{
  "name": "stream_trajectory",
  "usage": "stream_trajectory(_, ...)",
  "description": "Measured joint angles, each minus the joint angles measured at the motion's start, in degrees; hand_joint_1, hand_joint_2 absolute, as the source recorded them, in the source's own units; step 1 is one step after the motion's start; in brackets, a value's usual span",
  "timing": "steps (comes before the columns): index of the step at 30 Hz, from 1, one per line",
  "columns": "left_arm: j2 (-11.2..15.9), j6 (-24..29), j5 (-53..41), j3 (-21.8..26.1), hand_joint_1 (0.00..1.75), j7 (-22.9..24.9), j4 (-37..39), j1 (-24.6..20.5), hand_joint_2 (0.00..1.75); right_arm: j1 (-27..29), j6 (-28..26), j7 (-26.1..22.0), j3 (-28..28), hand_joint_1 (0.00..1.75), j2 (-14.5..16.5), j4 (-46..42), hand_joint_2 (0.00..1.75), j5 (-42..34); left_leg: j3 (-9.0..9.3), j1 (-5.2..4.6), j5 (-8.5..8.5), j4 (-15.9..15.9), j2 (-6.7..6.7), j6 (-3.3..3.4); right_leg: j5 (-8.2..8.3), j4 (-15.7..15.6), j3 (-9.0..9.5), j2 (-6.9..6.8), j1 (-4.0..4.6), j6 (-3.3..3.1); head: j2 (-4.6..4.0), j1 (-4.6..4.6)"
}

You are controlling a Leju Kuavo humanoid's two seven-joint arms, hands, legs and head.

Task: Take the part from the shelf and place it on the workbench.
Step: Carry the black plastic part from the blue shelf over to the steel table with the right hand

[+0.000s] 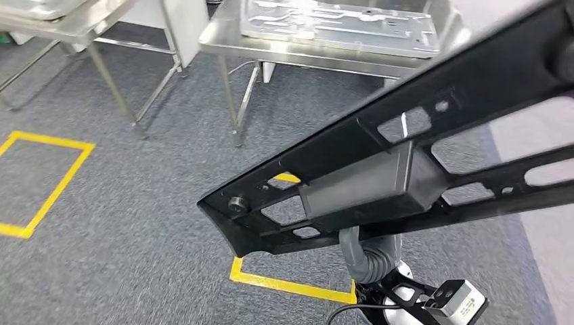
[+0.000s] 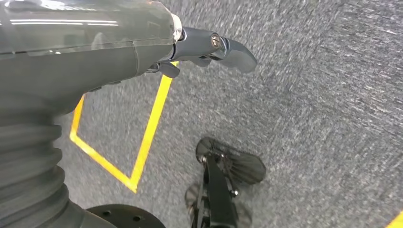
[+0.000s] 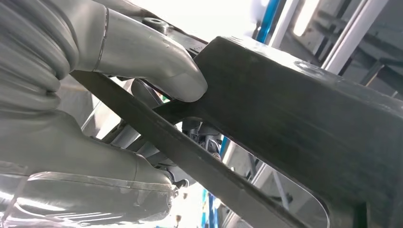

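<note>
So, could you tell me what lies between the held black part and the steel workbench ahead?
In the head view, just bare grey carpet separates the black part from the workbench.

No legible text, labels or numbers.

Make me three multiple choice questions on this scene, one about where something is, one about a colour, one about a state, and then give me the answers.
1. Where does the grey metal plate lie?
A. on the steel table
B. on the carpet
C. in the left hand

2. What colour is the floor tape?
A. red
B. yellow
C. white

3. What is the right hand doing?
A. hanging free
B. gripping the black part
C. pressing the table

Answers: 1 A, the plate rests on the tabletop ahead. 2 B, yellow lines mark the grey carpet. 3 B, its thumb and fingers clamp the part.
</note>
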Motion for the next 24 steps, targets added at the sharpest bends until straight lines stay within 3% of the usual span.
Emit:
stream_trajectory(1, -0.01, -0.01, -0.01, -0.01, 0.00, 0.00, 0.00, 0.04, 1.75, 0.03, 0.01, 0.00, -0.01, 1.75, -0.03, 0.11, 1.75, -0.02, 0.07, -0.05, -0.12, 0.01, 0.78, 0.02, -0.12, 1.78, -1.05, -0.15, -0.08, 0.07, 0.00, 0.00)
stream_trajectory(2, -0.02, -0.02, -0.02, -0.02, 0.00, 0.00, 0.00, 0.02, 1.75, 0.04, 0.02, 0.00, -0.01, 1.75, -0.05, 0.20, 1.75, -0.03, 0.19, -0.08, -0.25, 0.02, 1.49, -0.03, 0.86, 1.26, -0.93, -0.32, -0.13, 0.08, 0.00, 0.00)
stream_trajectory(3, -0.03, -0.03, -0.03, -0.02, 0.00, 0.00, 0.00, -0.03, 1.75, 0.04, 0.03, 0.00, -0.01, 1.75, -0.06, 0.26, 1.75, -0.05, 0.41, -0.09, -0.42, 0.02, 2.14, -0.12, 2.70, -1.51, 0.43, -0.68, -0.14, -0.02, 0.00, 0.00)
stream_trajectory(5, -0.09, -0.05, -0.04, -0.04, 0.00, 0.00, 0.00, -0.10, 1.75, -0.05, 0.04, 0.01, -0.01, 1.75, -0.07, 0.29, 1.75, -0.12, 0.99, -0.26, -0.85, 0.04, 3.25, -0.50, 6.30, -9.73, 4.72, -3.25, 0.31, -0.62, 0.00, 0.00)
stream_trajectory(7, -0.12, -0.24, -0.04, -0.05, 0.00, 0.00, 0.00, -0.12, 1.75, -0.16, 0.09, -0.01, 0.00, 1.75, -0.07, 0.31, 1.75, -0.22, 1.42, -0.48, -1.24, 0.06, 4.30, -1.04, 7.46, -14.23, 6.92, -5.11, 0.97, -1.39, 0.00, 0.00)
stream_trajectory(10, -0.09, -0.81, -0.04, -0.05, 0.00, -0.01, -0.01, -0.31, 1.75, -0.21, 0.33, -0.01, -0.01, 1.75, -0.10, 0.34, 1.75, -0.45, 2.12, -0.50, -1.71, -0.08, 5.68, -1.89, 7.47, -14.95, 7.11, -3.46, 1.03, -2.25, 0.00, 0.00)
stream_trajectory(12, -0.05, -1.13, -0.04, -0.05, 0.00, -0.05, -0.01, -0.45, 1.75, -0.39, 0.70, -0.03, -0.01, 1.75, -0.09, 0.38, 1.75, -0.64, 1.45, -0.34, -3.47, 2.37, 3.68, -2.36, 7.76, -15.65, 7.68, -2.12, 0.58, -2.86, 0.00, 0.00)
stream_trajectory(14, -0.02, -1.54, -0.03, -0.07, 0.00, -0.08, 0.00, -0.34, 1.75, -0.62, 1.41, -0.03, -0.01, 1.75, -0.06, 0.58, 1.75, -1.05, -1.87, -0.16, -6.89, 9.32, 0.73, -2.64, 7.80, -15.89, 7.95, -0.99, 0.43, -3.32, 0.00, -0.01)
stream_trajectory(16, 0.03, -1.96, 0.01, -0.09, 0.00, -0.09, 0.00, -0.09, 1.75, -0.65, 2.54, -0.01, -0.01, 1.75, -0.04, 1.01, 1.75, -1.82, -5.43, -0.12, -8.68, 15.57, -0.22, -2.82, 7.69, -15.76, 7.98, 0.10, 0.54, -3.56, 0.00, -0.01)
stream_trajectory(17, 0.07, -2.09, 0.02, -0.13, 0.00, -0.09, 0.01, 0.02, 1.75, -0.63, 3.20, 0.00, -0.02, 1.75, -0.04, 1.29, 1.75, -2.20, -6.02, -0.11, -7.89, 15.94, -0.36, -2.86, 7.59, -15.62, 8.02, 0.67, 0.58, -3.56, 0.00, -0.01)
stream_trajectory(18, 0.11, -2.22, 0.02, -0.19, 0.00, -0.12, 0.01, 0.07, 1.75, -0.60, 3.80, 0.00, -0.04, 1.75, -0.04, 1.58, 1.75, -2.44, -5.54, -0.11, -5.99, 14.01, -0.40, -2.83, 7.43, -15.44, 8.10, 1.13, 0.59, -3.50, 0.00, -0.01)
stream_trajectory(19, 0.20, -2.39, 0.02, -0.30, 0.00, -0.19, 0.02, 0.04, 1.75, -0.54, 4.27, 0.00, -0.08, 1.75, -0.04, 1.85, 1.75, -2.48, -4.14, -0.11, -3.46, 10.27, -0.46, -2.73, 7.22, -15.22, 8.21, 1.47, 0.58, -3.36, 0.00, -0.01)
stream_trajectory(21, 0.42, -2.80, 0.00, -0.60, 0.00, -0.48, 0.02, -0.10, 1.75, -0.40, 4.76, 0.01, -0.19, 1.75, -0.04, 2.32, 1.75, -2.19, -1.27, -0.21, -0.41, 3.26, -0.85, -2.25, 6.79, -14.74, 8.22, 1.84, 0.73, -2.91, 0.00, -0.01)
stream_trajectory(22, 0.51, -2.94, -0.02, -0.75, 0.00, -0.65, 0.02, -0.19, 1.75, -0.30, 4.80, 0.01, -0.26, 1.75, -0.04, 2.48, 1.75, -1.96, -0.55, -0.27, 0.03, 1.42, -1.05, -1.94, 6.69, -14.59, 8.11, 1.91, 0.78, -2.64, 0.00, -0.01)
stream_trajectory(24, 0.59, -3.08, -0.09, -1.01, 0.00, -0.92, 0.02, -0.28, 1.75, -0.04, 4.72, 0.02, -0.40, 1.75, -0.04, 2.65, 1.75, -1.52, -0.36, -0.39, -0.11, 0.68, -1.21, -1.27, 6.69, -14.55, 7.90, 2.02, 0.81, -2.08, 0.00, -0.01)
